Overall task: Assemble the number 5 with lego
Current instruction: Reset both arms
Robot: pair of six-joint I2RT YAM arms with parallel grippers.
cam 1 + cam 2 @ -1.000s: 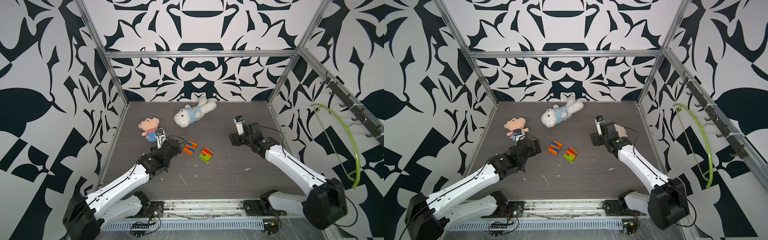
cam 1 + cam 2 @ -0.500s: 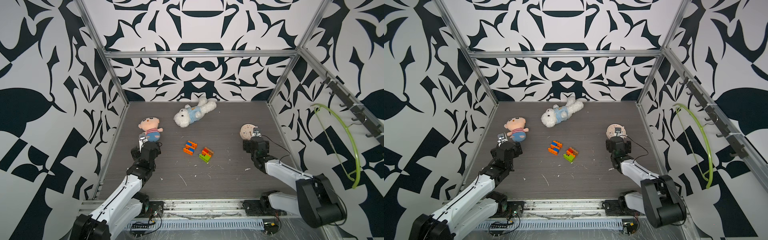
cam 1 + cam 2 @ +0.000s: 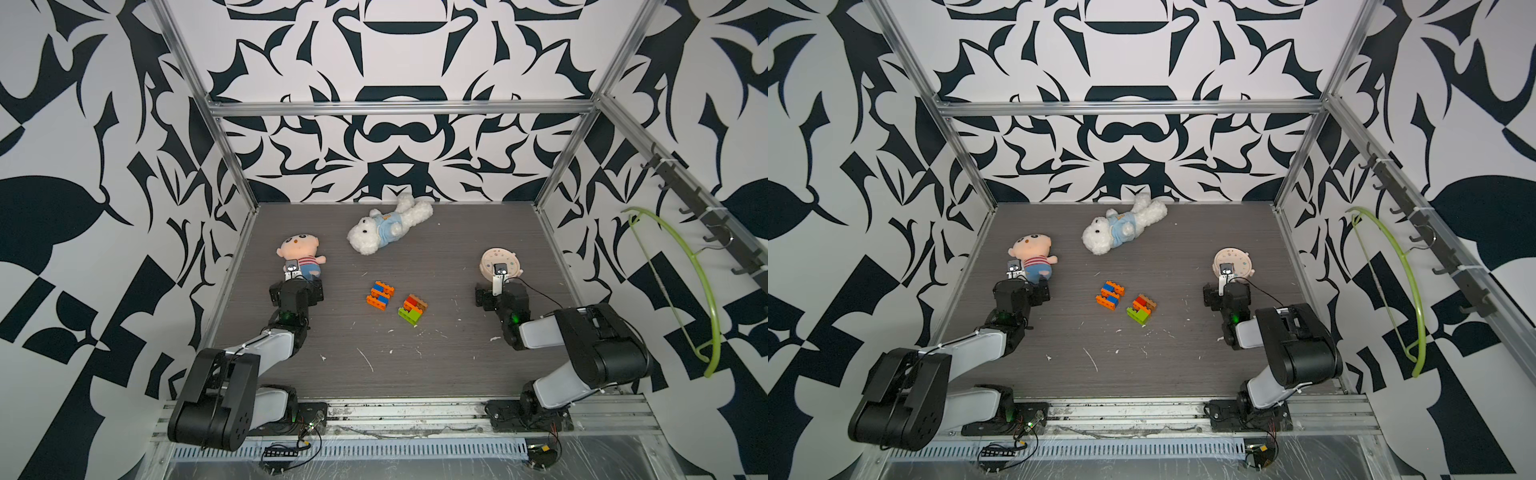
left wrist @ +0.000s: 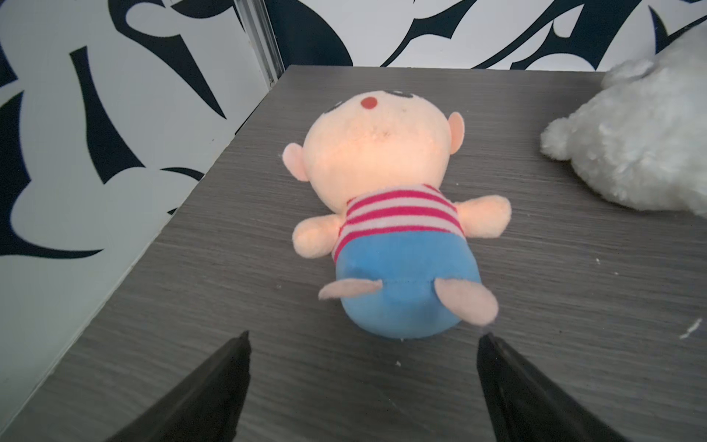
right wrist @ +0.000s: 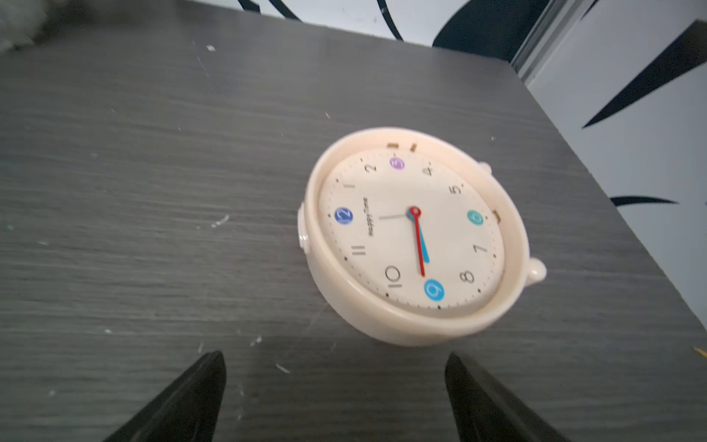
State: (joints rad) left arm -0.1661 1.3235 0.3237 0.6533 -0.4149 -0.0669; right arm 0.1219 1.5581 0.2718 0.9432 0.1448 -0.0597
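The lego lies in two small clusters mid-table in both top views: an orange-and-blue cluster point(image 3: 380, 295) point(image 3: 1110, 295) and, just right of it, a green, red, tan and orange cluster point(image 3: 412, 309) point(image 3: 1142, 309). Neither wrist view shows any lego. My left gripper point(image 3: 296, 284) point(image 4: 363, 336) is open and empty at the table's left, its tips just short of a plush doll's blue bottom. My right gripper point(image 3: 496, 291) point(image 5: 334, 356) is open and empty at the right, just short of a round clock. Both stand well apart from the lego.
A plush doll point(image 3: 301, 255) point(image 4: 390, 214) in a striped shirt lies at the left. A white plush dog point(image 3: 388, 228) point(image 4: 631, 153) lies at the back. A beige clock point(image 3: 500, 262) point(image 5: 417, 237) lies face up at the right. A green hanger point(image 3: 685, 270) hangs against the right wall.
Both arms have folded back from the middle toward their own sides and the front. The right gripper has drawn back off the clock, which now shows. The lego has not moved.
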